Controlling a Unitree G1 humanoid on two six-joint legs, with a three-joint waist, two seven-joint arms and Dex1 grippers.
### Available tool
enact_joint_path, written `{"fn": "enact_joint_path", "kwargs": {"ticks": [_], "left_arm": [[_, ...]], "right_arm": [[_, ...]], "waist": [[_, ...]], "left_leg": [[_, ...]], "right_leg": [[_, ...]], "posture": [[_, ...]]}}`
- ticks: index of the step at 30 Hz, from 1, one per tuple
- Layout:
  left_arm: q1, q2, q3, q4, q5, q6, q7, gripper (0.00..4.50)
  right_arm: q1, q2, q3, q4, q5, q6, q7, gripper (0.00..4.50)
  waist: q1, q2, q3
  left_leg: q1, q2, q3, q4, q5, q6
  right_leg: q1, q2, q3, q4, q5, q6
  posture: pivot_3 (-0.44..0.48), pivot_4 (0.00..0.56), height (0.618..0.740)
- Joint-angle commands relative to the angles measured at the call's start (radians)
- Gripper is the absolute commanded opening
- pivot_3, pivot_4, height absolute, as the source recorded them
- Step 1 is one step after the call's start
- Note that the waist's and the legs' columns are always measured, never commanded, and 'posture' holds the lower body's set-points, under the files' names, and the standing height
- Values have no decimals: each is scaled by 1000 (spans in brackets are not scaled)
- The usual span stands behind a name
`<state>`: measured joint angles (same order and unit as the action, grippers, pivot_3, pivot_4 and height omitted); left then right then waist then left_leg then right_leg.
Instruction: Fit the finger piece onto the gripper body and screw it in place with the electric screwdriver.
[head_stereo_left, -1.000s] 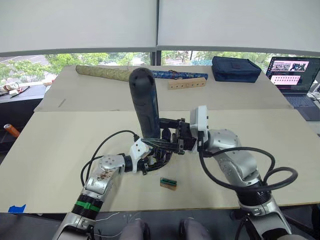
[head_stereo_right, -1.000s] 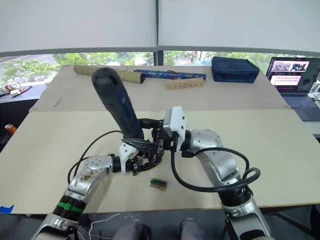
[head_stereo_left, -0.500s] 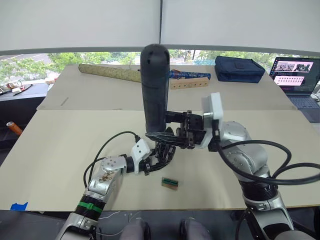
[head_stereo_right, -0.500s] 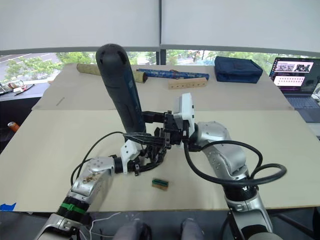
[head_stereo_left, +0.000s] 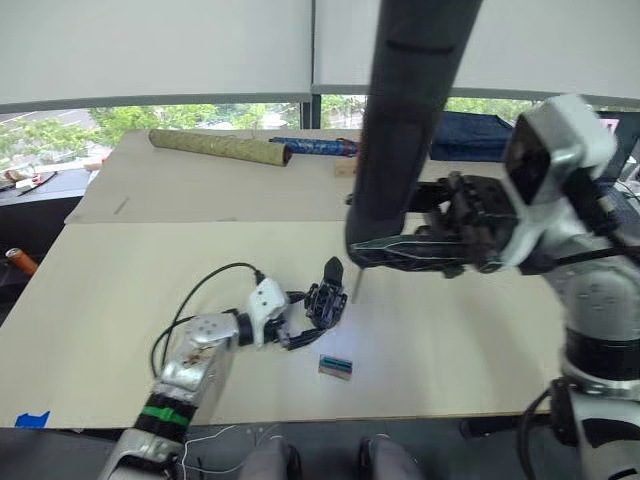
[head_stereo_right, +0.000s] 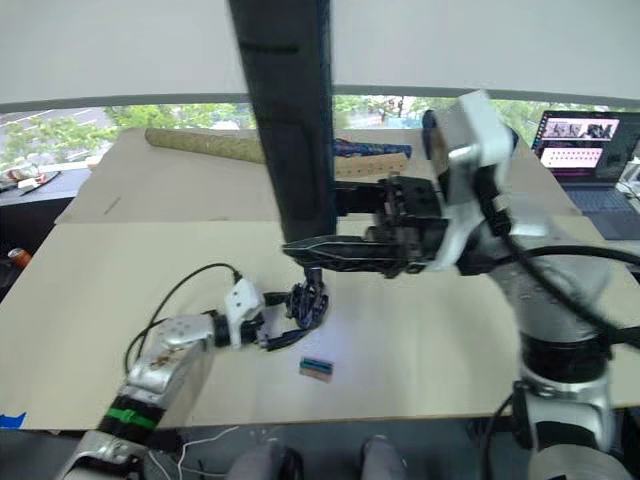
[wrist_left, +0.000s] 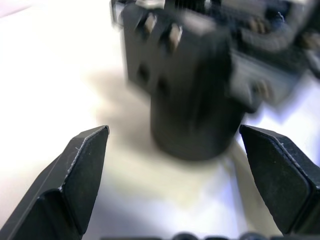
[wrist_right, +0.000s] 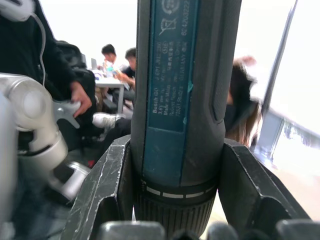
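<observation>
Beige tabletop (head_stereo_left: 120, 290) is stretching under both arms, with windows and drawn blinds running behind it. At the far edge, toward twelve o'clock, patterned rolls (head_stereo_left: 215, 147) are lying beside a dark blue pouch (head_stereo_left: 462, 135), and a laptop (head_stereo_right: 590, 145) is sitting open toward two o'clock. The right gripper (head_stereo_left: 400, 250) is holding the electric screwdriver (head_stereo_left: 405, 120) upright and raised above the table, its two black fingers (wrist_right: 102, 190) clamping the barrel from either side just above the collar; the thin bit is pointing straight down and hanging clear of the surface. Directly below and slightly toward seven o'clock of that bit, the gripper body (head_stereo_left: 326, 298) is standing on the table with one pointed finger sticking up. The left gripper (wrist_left: 172, 175) is resting low on the table with its jaws spread wide apart, and the gripper body's round base is sitting between and just beyond the fingertips (wrist_left: 92, 145), touching neither. A small green-and-brown block (head_stereo_left: 335, 366) is lying near the body, toward six o'clock of it.
</observation>
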<state>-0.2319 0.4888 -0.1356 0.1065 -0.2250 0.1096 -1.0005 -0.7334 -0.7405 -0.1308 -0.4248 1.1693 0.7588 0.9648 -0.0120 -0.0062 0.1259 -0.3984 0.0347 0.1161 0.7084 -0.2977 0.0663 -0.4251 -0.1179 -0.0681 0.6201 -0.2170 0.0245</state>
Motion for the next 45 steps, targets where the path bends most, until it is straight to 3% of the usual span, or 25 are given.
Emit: {"fn": "enact_joint_path", "kwargs": {"ticks": [1, 6, 9, 11, 19, 30, 31, 35, 40, 43, 45], "left_arm": [[76, 86, 104, -52, -105, 4, -99, 4437], [154, 232, 284, -111, -276, 49, -231, 4437], [172, 283, 354, -114, -296, 7, -265, 4437], [197, 310, 386, -123, -307, 5, -292, 4437], [235, 307, 424, -99, -277, -63, -277, 4437], [287, 320, 445, -154, -265, -16, -168, 4437], [284, 323, 451, -154, -265, -15, -160, 4500], [284, 333, 484, -152, -269, -3, -129, 4500], [321, 334, 519, -152, -255, -11, -109, 4500], [359, 338, 549, -152, -234, -39, -96, 4500], [384, 341, 573, -142, -218, -59, -89, 4500]], "right_arm": [[1, -152, -106, 73, 70, 125, 14, 1928], [129, -477, -98, 277, -119, 216, 156, 1928], [224, -675, 47, 366, -325, 245, 195, 1928], [261, -744, 151, 414, -443, 234, 226, 1928], [114, -583, 416, 700, -788, 177, 223, 1928], [11, -412, 461, 984, -1001, 3, 278, 1928], [5, -405, 458, 999, -1010, -10, 286, 2975], [-1, -395, 426, 1041, -1030, -42, 292, 4364], [-4, -427, 342, 1057, -1027, -115, 305, 4462], [23, -453, 218, 1018, -974, -293, 341, 4462], [68, -459, 105, 971, -888, -440, 446, 4462]], "waist": [[-3, 1, 1], [10, 0, 5], [20, 3, 7], [20, 4, 7], [-9, 6, 11], [0, 9, 14], [0, 9, 14], [-1, 9, 14], [-2, 9, 14], [-2, 10, 15], [-2, 10, 15]], "left_leg": [[0, 0, 0, -1, 0, 0], [-3, -1, 0, -5, 0, 1], [-6, -4, 1, -3, 0, 0], [-7, -5, 3, -3, 1, -1], [-8, -4, 20, -3, 1, -2], [-8, -3, 24, -3, 2, -3], [-7, -3, 24, -3, 2, -4], [-6, -3, 24, -2, 3, -4], [-6, -3, 24, -2, 3, -4], [-6, -3, 25, -3, 3, -4], [-6, -2, 25, -3, 3, -4]], "right_leg": [[0, -4, 0, -1, 0, 0], [-1, -9, -4, -8, 0, 0], [-3, -11, -5, -9, 0, 0], [-4, -12, -5, -9, 0, 0], [-12, -9, -1, -7, 3, 6], [-13, -6, -1, -7, 4, 7], [-13, -6, -1, -7, 4, 7], [-12, -5, 0, -6, 4, 8], [-12, -5, 0, -6, 4, 8], [-12, -5, 0, -6, 4, 8], [-12, -5, 0, -6, 4, 8]], "posture": [[0, 150, 740], [0, 150, 740], [0, 150, 740], [0, 150, 740], [0, 150, 740], [0, 150, 740], [0, 150, 740], [0, 150, 740], [0, 150, 740], [0, 150, 740], [0, 150, 740]]}}
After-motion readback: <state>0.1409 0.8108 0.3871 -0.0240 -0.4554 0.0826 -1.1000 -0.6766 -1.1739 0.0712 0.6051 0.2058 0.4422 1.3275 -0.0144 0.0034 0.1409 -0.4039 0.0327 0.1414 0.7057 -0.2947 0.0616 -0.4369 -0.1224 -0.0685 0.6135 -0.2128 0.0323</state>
